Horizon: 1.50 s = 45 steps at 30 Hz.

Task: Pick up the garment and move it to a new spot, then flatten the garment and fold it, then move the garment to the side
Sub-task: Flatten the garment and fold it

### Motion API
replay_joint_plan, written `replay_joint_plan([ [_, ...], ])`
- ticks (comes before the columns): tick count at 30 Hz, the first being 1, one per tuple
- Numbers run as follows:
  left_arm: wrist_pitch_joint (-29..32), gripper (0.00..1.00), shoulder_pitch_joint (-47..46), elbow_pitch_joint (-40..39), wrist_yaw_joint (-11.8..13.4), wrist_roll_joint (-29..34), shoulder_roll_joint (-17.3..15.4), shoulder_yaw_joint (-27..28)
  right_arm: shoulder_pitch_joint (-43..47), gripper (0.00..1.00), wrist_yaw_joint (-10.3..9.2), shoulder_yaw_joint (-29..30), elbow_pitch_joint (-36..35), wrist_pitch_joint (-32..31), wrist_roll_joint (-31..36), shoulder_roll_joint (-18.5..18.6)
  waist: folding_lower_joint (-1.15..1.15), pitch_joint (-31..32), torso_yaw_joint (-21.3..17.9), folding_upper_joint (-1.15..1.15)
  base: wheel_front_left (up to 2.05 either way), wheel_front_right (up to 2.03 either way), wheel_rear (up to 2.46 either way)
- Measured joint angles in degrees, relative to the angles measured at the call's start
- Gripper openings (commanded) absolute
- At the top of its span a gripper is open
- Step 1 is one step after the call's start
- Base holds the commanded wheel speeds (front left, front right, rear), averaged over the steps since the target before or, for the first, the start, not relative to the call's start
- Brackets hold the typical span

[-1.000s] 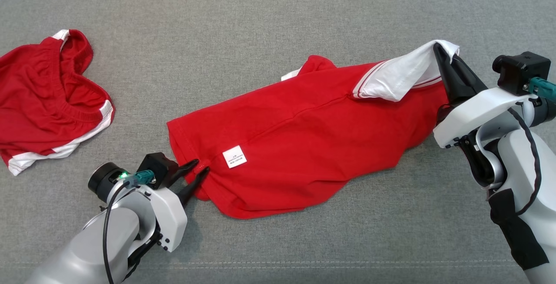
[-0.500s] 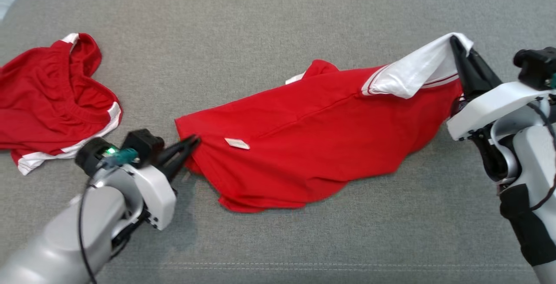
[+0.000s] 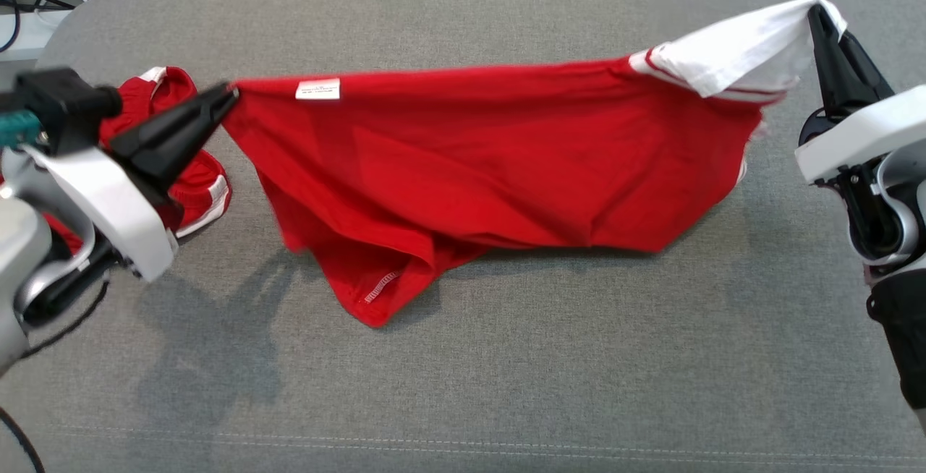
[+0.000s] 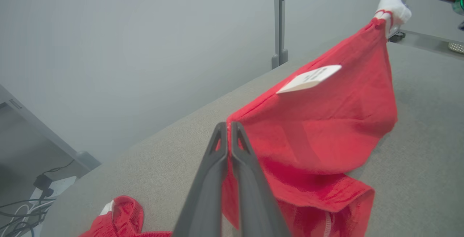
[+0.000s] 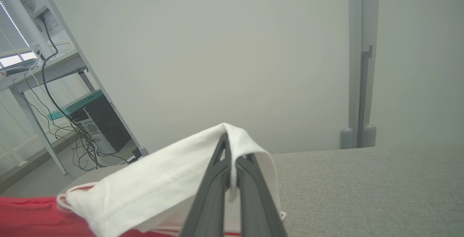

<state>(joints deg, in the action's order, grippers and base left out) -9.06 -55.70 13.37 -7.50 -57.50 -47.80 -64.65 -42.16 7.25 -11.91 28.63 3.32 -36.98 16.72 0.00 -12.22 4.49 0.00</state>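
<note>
While left gripper (image 3: 230, 93) and right gripper (image 3: 814, 14) each pinch an end of the garment (image 3: 470, 162), I log: carrying step, I judge; next needs a level set-down elsewhere.

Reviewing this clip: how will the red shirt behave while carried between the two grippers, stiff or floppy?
Likely floppy: the red shirt sags between the left gripper and right gripper, its lower hem drooping onto the gray surface. Probably light, since two fingertip pinches hold it up. It may drag or bunch when moved.
</note>
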Motion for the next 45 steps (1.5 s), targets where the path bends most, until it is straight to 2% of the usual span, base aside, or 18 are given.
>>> replay_joint_plan([
  [4, 0.45, 0.0, -3.66, 0.71, 0.0, -0.36, 0.54, -0.9, -2.31, 0.0, 0.0, -0.57, 0.94, -2.8, -1.71, 0.05, 0.0, -0.43, -0.16, 0.0, 0.0, 0.0, 0.0],
  [8, -2.19, 0.0, -6.16, 5.89, 0.0, 0.51, 3.39, -2.77, -5.9, 0.0, 0.0, -1.24, 3.96, -4.53, -4.43, -1.11, 0.0, -1.11, -0.74, 0.0, 0.0, 0.0, 0.0],
  [11, -4.77, 0.0, -10.74, 10.45, 0.0, 3.75, 5.79, -1.29, -10.67, 0.0, 0.0, -0.76, 5.32, -3.35, -6.04, -1.46, 0.0, -1.25, -1.17, 0.0, 0.0, 0.0, 0.0],
  [14, -5.44, 0.0, -16.14, 13.52, 0.0, 8.57, 8.22, 2.89, -16.28, 0.0, -0.01, 0.23, 5.95, 0.32, -6.88, -1.43, 0.0, -0.29, -1.47, 0.0, 0.0, 0.0, 0.0],
  [17, -5.65, 0.0, -19.45, 12.69, 0.04, 14.47, 9.81, 11.6, -21.32, 0.0, -0.01, 0.75, 6.33, 3.52, -8.69, -1.26, 0.0, 0.86, -1.88, 0.0, 0.0, 0.0, 0.0],
  [19, -5.69, 0.0, -19.68, 11.11, 0.05, 17.27, 10.83, 17.03, -22.98, 0.0, -0.01, 0.56, 6.93, 3.82, -10.27, -1.0, 0.0, 1.72, -2.11, 0.0, 0.0, 0.0, 0.0],
  [22, -5.97, 0.0, -16.91, 9.56, 0.04, 19.68, 10.78, 19.54, -22.54, 0.0, -0.01, -0.27, 6.95, 3.25, -12.35, 0.49, 0.0, 2.77, -2.3, 0.0, 0.0, 0.0, 0.0],
  [25, -6.02, 0.0, -7.98, 9.66, 0.04, 17.13, 10.23, 15.47, -18.03, 0.0, -0.01, -4.02, 6.06, -2.57, -14.74, 2.75, 0.0, 3.95, -2.34, 0.0, 0.0, 0.0, 0.0],
  [29, -4.17, 0.0, 4.25, 9.58, 0.0, 7.5, 8.71, 6.7, -6.97, 0.0, -0.01, -8.43, 3.3, -10.36, -19.69, 4.26, 0.0, 5.89, -2.24, 0.0, 0.0, 0.0, 0.0],
  [33, -1.53, 0.0, 12.3, 8.94, 0.0, -0.88, 6.98, 0.22, 3.13, 0.0, -0.01, -13.66, -3.03, -20.08, -25.38, 7.0, 0.0, 8.2, -2.15, 0.0, 0.0, 0.0, 0.0],
  [36, -1.54, 0.0, 16.97, 8.81, 0.0, -5.1, 6.66, -2.7, 10.27, 0.0, -0.02, -16.91, -8.67, -27.53, -29.72, 9.6, 0.0, 10.15, -2.2, 0.0, 0.0, 0.0, 0.0],
  [39, 0.98, 0.0, 20.62, 8.27, 0.0, -8.7, 5.98, -6.17, 16.0, 0.0, -0.02, -18.59, -14.5, -34.14, -34.33, 12.05, 0.0, 12.1, -2.5, 0.0, 0.0, 0.0, 0.0],
  [45, 7.81, 0.0, 22.68, 3.82, 0.0, -12.17, 1.58, -9.16, 22.98, 0.0, -0.02, -18.41, -26.49, -45.48, -43.08, 16.66, 0.0, 13.89, -3.98, 0.0, 0.0, 0.0, 0.0],
])
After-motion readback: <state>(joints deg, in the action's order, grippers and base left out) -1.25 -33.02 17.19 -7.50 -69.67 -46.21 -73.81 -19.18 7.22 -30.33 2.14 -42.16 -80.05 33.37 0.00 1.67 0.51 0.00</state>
